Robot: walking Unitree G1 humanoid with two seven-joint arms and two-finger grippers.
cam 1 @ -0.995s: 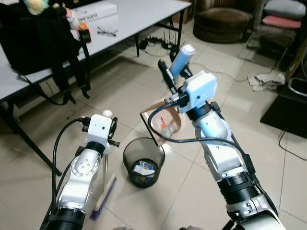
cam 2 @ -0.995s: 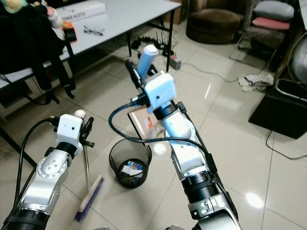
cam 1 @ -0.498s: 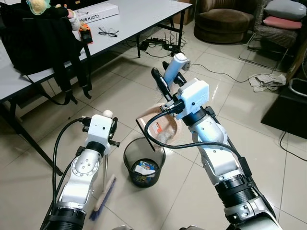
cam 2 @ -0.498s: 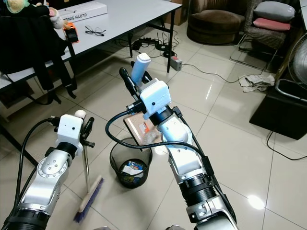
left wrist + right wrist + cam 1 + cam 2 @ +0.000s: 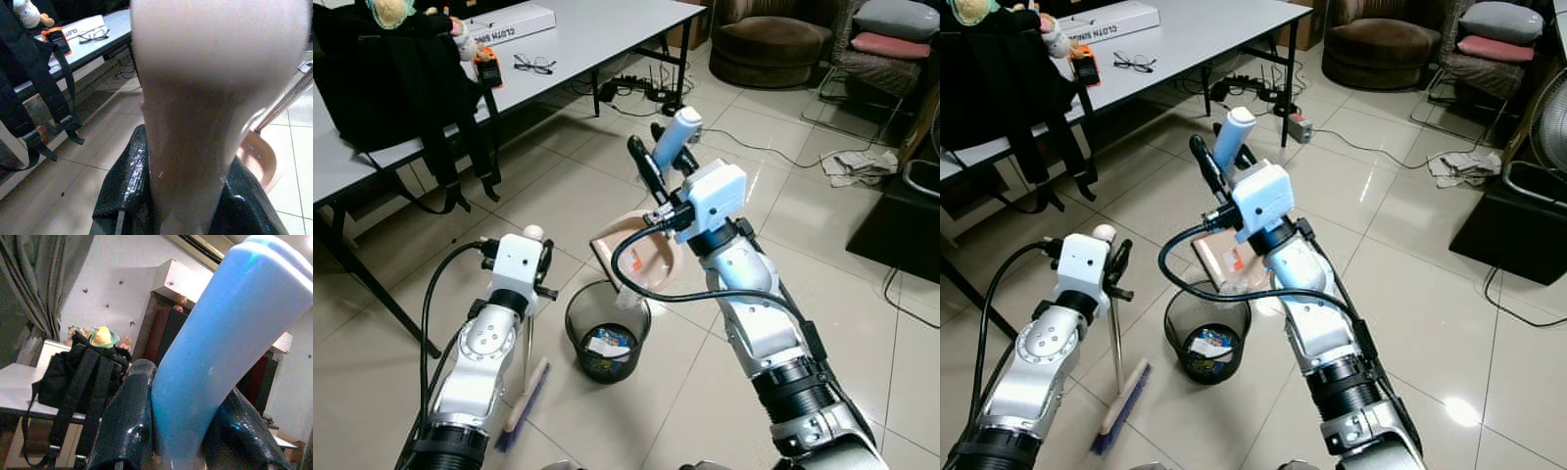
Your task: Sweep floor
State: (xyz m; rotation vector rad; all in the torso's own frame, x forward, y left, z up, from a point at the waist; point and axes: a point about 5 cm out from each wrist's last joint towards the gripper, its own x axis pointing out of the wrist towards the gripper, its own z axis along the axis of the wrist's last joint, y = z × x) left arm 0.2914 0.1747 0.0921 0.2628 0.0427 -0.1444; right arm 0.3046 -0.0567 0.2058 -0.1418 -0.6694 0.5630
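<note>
Sweepings tip from the pink plastic dustpan (image 5: 641, 250), at 12 o'clock above the round black mesh bin (image 5: 606, 331); right claw (image 5: 664, 157) clamps its blue handle, left claw (image 5: 530, 257) grips the broom; next, tilt steeper

Blue handle (image 5: 675, 137), black mesh bin (image 5: 607, 331)
</note>
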